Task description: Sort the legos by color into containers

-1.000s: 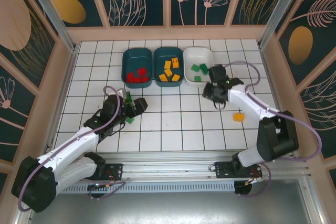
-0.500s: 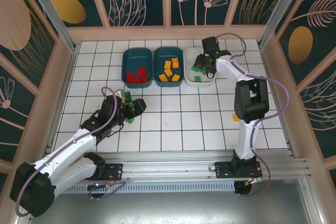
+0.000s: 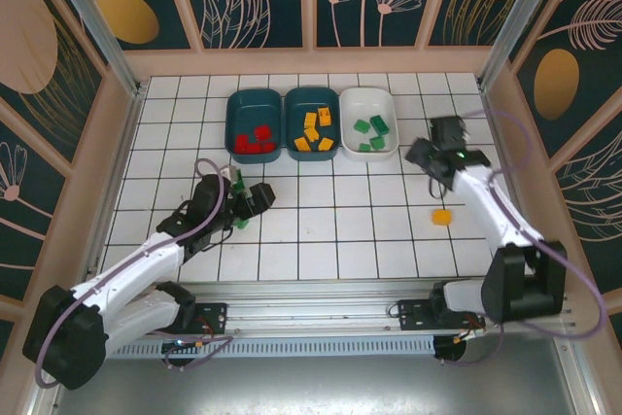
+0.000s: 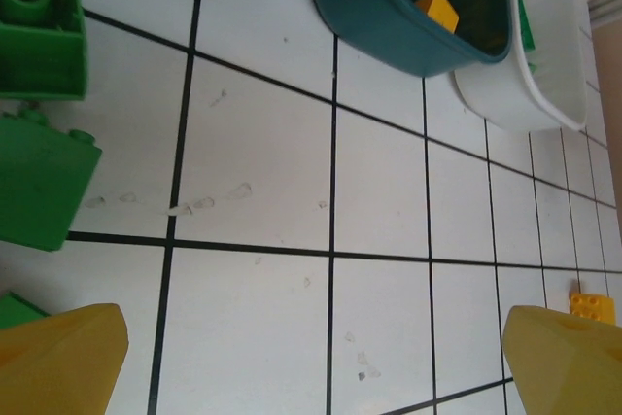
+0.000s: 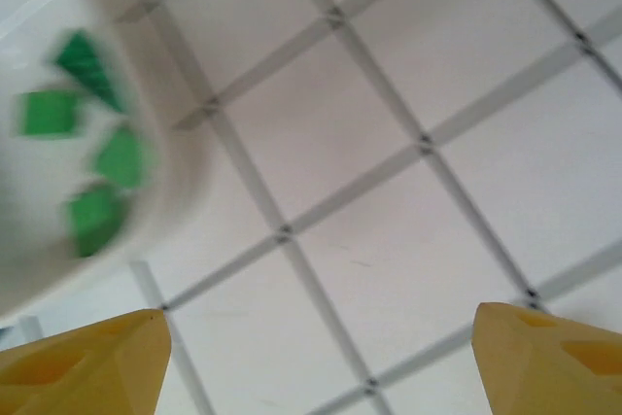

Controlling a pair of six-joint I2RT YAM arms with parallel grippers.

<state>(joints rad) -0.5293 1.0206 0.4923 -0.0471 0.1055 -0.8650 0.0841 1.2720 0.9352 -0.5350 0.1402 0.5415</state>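
Where the left arm works: left gripper (image 3: pixel 251 199) sits low over the tiled table (image 3: pixel 321 240), jaws spread wide with nothing between them.
Loose green legos: three bricks (image 4: pixel 44 187) lie close together just beside one finger, off to the side of the jaw gap rather than in it.
Loose yellow lego: a single brick (image 3: pixel 442 216) lies on open tiles on the right, well apart from every tray.
Right gripper: the right gripper (image 5: pixel 311 357) hangs over bare tiles beside the white tray, jaws wide and empty.
Containers: three sit in a row at the far side, rims near or touching. The left teal tray (image 3: pixel 233 104) holds red, the middle teal tray (image 3: pixel 292 96) holds yellow-orange, and the white tray (image 3: pixel 364 94) holds green.
Progress (judged): nearly done, with four bricks left outside.
Step in hand (judged): left arm to take a green brick, right arm to fetch the yellow one.
Method: shift the left jaws sideways until one brick alone is centred, square the fingers to its flat faces, then descend. Neighbouring bricks are close enough to be nudged.
Edges: tray rims are raised, so carry loads over them, not through. The wooden side wall (image 3: pixel 505 143) stands near the right arm.
Open room: the central tiles between the arms are free, enough for both approaches.
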